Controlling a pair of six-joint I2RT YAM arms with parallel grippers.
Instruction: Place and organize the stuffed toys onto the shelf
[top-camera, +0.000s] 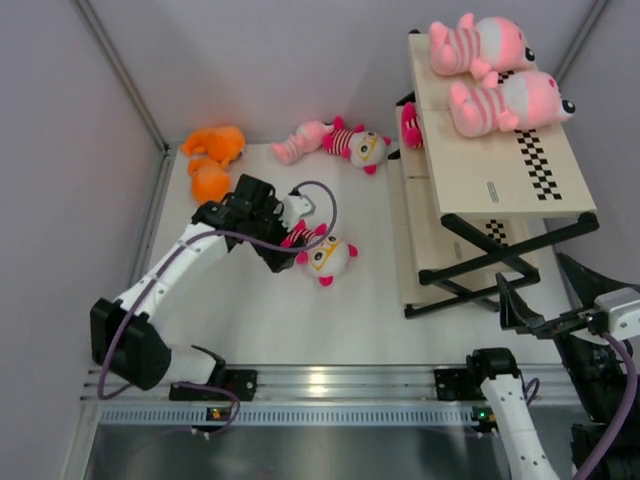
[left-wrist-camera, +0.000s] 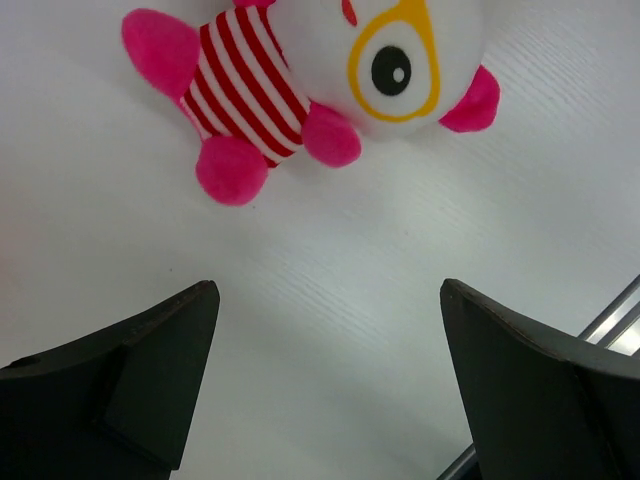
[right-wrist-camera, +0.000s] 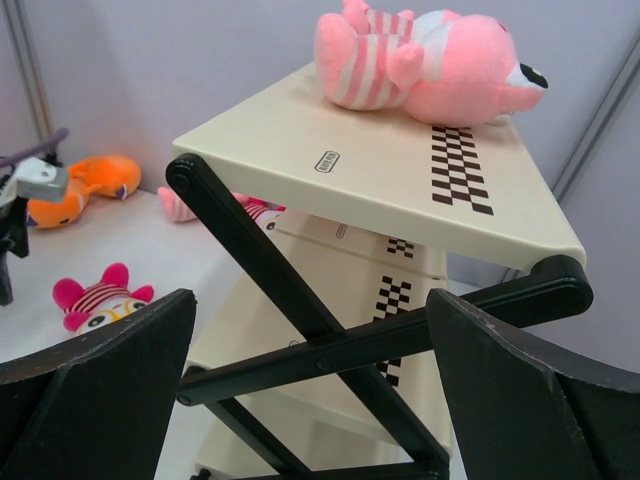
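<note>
Running this one remotely, here's my view. The white tabletop (top-camera: 270, 310) takes up most of the overhead shot. On its right side stands the tiered shelf of light wooden boards on a black crossed metal frame (top-camera: 480, 160), with a checkered strip on the top board.

Two big pale-pink plush animals with striped bodies (top-camera: 480, 45) (top-camera: 510, 103) lie side by side at the far end of that top board. A third pale-pink one (top-camera: 300, 140) is down on the table by the back wall, touching a smaller hot-pink plush with a white face and yellow glasses (top-camera: 358, 145). Two plain orange plushies (top-camera: 212, 160) are bunched in the far left corner.

There's a bit of hot pink (top-camera: 411, 125) at the shelf's far left edge. It might be a toy on a lower board, but I can't tell from this angle.

Another hot-pink glasses toy (left-wrist-camera: 300, 70) lies mid-table, well apart from the shelf. The left gripper (left-wrist-camera: 330, 380) hangs right by it with its jaws spread and nothing between them. The right gripper (right-wrist-camera: 310, 390) is also wide open and holds nothing, facing the shelf's crossed legs from the near right.
</note>
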